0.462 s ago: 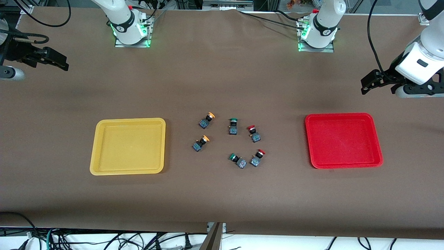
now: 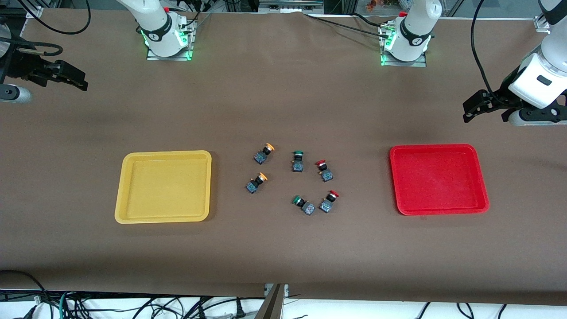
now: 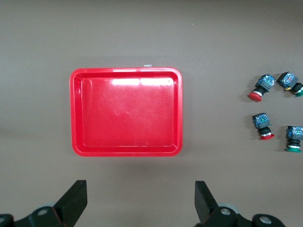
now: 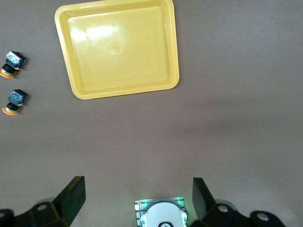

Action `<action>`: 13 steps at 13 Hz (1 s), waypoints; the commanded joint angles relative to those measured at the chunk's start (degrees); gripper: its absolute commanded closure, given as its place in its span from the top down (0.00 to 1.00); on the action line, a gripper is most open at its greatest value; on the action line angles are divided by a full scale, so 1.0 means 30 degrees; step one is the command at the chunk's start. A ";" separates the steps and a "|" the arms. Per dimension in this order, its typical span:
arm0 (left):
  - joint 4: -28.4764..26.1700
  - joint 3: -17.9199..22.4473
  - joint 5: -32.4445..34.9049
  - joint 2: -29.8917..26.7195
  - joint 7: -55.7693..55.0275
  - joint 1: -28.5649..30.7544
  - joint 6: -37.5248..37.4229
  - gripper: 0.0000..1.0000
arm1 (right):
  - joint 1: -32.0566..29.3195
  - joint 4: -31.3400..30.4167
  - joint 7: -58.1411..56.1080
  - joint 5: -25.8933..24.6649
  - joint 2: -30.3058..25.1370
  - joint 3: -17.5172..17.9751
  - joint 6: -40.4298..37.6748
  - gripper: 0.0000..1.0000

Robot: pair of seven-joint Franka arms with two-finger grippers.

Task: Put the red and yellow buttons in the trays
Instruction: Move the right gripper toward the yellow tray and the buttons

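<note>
Left hand (image 2: pixel 470 107) spread, empty, aloft over bare worktop (image 2: pixel 283 248) past red tray (image 2: pixel 438 179), toward left arm's end. Right hand (image 2: pixel 75 79) likewise spread, off yellow tray (image 2: pixel 164 186). Red buttons (image 2: pixel 325 170) lie between trays, on red tray's side: left arm's reach. Yellow buttons (image 2: pixel 263 153) sit nearer yellow tray: right arm's. All six lie tipped, caps roughly toward the arms' bases.

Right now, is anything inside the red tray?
No. The red tray shows only its bare floor, fully in view, nothing covered. Both red buttons lie on the table beside it.
</note>
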 commanded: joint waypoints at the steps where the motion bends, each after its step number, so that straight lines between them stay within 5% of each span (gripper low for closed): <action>1: 0.0763 0.0225 -0.0238 0.0403 0.0036 -0.0202 -0.0824 1.00 | -0.0131 0.0213 -0.0174 -0.0145 0.0414 0.0187 0.0088 1.00; 7: 0.0821 0.0225 -0.0238 0.0374 0.0036 -0.0173 -0.1177 1.00 | 0.1327 0.0067 0.0496 0.0262 0.4655 0.0245 0.2889 1.00; 13: 0.0821 0.0196 -0.0268 0.0548 -0.0082 -0.0289 -0.1178 1.00 | 0.5457 -0.0021 1.0560 0.2693 0.9258 0.0245 0.8779 1.00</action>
